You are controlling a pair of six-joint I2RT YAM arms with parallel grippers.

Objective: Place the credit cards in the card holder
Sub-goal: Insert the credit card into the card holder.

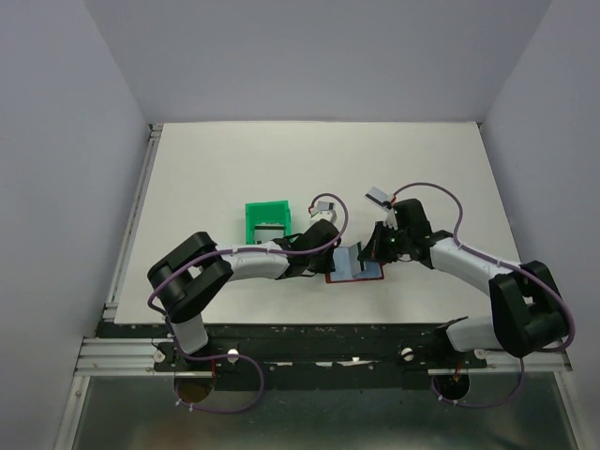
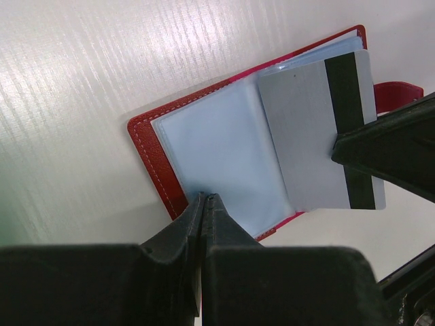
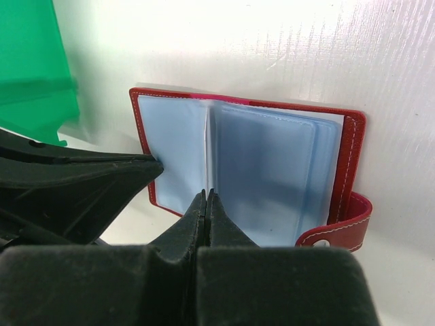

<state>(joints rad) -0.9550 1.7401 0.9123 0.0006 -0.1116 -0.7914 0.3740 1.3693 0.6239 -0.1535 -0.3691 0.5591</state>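
White matt table top (image 1: 234, 159), boxed by plain grey walls (image 1: 56, 141); both arms reach in to meet near mid-table

- Left arm (image 1: 253, 262) and right arm (image 1: 469, 258) converge over the card holder (image 2: 217, 136), which lies open and flat just right of the green tray (image 1: 267, 214). Something grey sits in the tray, too small to identify.
- Card holder: red stitched cover, pale blue clear sleeves (image 3: 272, 170) facing up, snap tab (image 3: 340, 231) off its right side.
- Credit card (image 2: 302, 136): silvery grey with a dark stripe, poised over the sleeved half and not yet in a pocket.
- Right gripper (image 3: 206, 195): fingers closed on the card at its striped edge; its own camera sees the card edge-on as a thin pale line.
- Left gripper (image 2: 204, 198): fingers together, nothing visible between them, tips on the holder's near edge, apparently pinning it.

Handling judgement: the card is light, stiff and slick, so a pinch on one edge should carry it, though it could pivot or slip if its corner catches. The sleeves look thin, soft and clingy, with a narrow mouth, so the card's leading edge needs to enter square. The holder is light and would likely slide on the smooth table unless held down at the cover edge, away from the pocket mouth
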